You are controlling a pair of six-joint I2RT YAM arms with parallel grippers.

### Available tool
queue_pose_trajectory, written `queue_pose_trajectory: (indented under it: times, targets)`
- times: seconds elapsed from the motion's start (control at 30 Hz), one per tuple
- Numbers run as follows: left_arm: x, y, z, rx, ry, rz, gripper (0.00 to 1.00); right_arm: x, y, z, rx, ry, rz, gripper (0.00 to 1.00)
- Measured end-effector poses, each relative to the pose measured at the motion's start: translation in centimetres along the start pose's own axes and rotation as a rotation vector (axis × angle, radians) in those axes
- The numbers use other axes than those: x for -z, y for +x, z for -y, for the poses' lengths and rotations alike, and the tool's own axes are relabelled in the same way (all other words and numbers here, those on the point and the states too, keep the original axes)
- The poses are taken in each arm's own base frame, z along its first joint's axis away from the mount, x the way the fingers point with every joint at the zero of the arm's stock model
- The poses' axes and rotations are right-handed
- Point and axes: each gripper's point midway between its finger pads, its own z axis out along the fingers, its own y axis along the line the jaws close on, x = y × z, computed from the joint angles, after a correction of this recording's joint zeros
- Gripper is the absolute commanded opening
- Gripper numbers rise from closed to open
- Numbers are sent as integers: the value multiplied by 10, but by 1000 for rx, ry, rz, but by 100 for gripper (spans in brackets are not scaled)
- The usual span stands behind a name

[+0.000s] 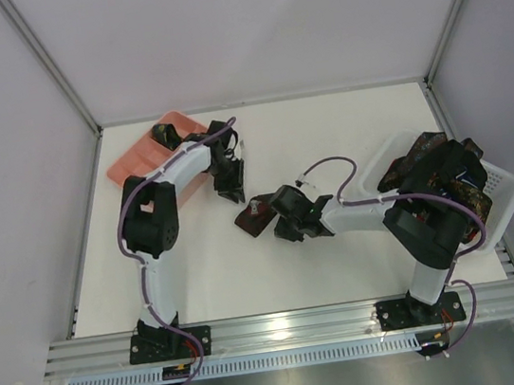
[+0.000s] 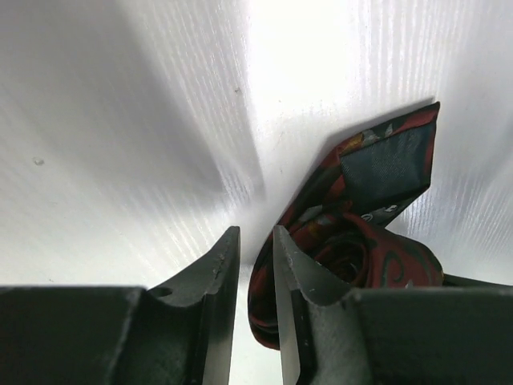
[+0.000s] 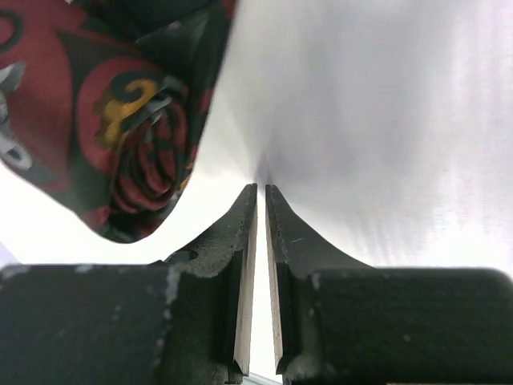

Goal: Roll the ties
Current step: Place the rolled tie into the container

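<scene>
A rolled tie point(image 1: 253, 218), dark with red and yellow patterning, lies on the white table between both grippers. My left gripper point(image 1: 231, 194) is just behind and left of it. In the left wrist view my left gripper point(image 2: 256, 237) has its jaws almost together with the tie's edge showing in the gap between them, and the rest of the tie point(image 2: 377, 200) lies under and beyond the right finger. My right gripper point(image 1: 276, 220) is at the tie's right side. In the right wrist view it point(image 3: 261, 188) is shut and empty, with the tie point(image 3: 120, 120) up to its left.
A pink compartment tray point(image 1: 137, 157) sits at the back left with a rolled dark tie point(image 1: 169, 128) in it. A white mesh basket point(image 1: 500, 185) at the right holds a heap of ties point(image 1: 435, 163). Walls close in the table on three sides.
</scene>
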Motion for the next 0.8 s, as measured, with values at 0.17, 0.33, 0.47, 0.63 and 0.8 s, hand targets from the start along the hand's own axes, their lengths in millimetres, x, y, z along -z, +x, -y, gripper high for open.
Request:
queue_pose_trajectory:
  times: [0.17,0.33,0.47,0.63,0.8]
  targets:
    - [-9,12,1,17,30,-33,28,-2,4,-14,18,-42,-14,14]
    - [-17,35,9,32,59,-91,29,-27,1,-54,15,-85,-17,14]
    - [-17,31,9,31,53,-75,29,-33,1,-62,16,-90,-36,14]
    - [-10,24,12,22,41,-67,29,-20,-5,-44,28,-90,-34,14]
    - [4,3,20,-1,38,-13,29,9,-18,-20,38,-88,-11,14]
